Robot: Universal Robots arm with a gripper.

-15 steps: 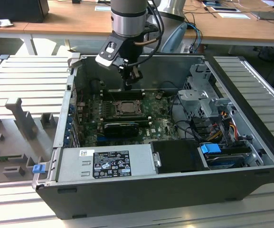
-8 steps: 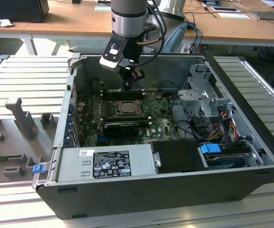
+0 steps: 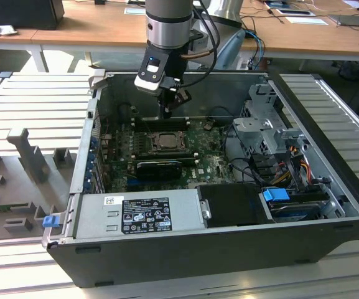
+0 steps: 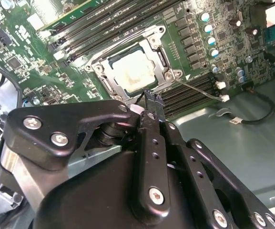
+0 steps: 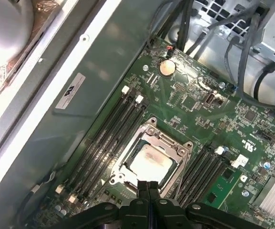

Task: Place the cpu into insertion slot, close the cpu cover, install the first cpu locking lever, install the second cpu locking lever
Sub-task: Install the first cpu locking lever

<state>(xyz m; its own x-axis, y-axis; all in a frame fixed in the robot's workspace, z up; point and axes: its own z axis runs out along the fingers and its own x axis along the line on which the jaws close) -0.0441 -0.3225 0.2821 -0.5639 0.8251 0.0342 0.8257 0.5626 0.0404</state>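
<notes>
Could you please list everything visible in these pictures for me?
computer case: one, black, lying open
circuit board: one, green, inside the case
cpu: one, pale silvery-tan, mid-board
cpu cover: one, grey, framing the cpu
memory slots: several, black, flanking the cpu
coin battery: one, silvery, on the board
power supply: one, grey, case's nearest wall in the exterior view
cables: several, mostly black, beside the board
gripper: one, black, fingers together above the cover's edge
</notes>
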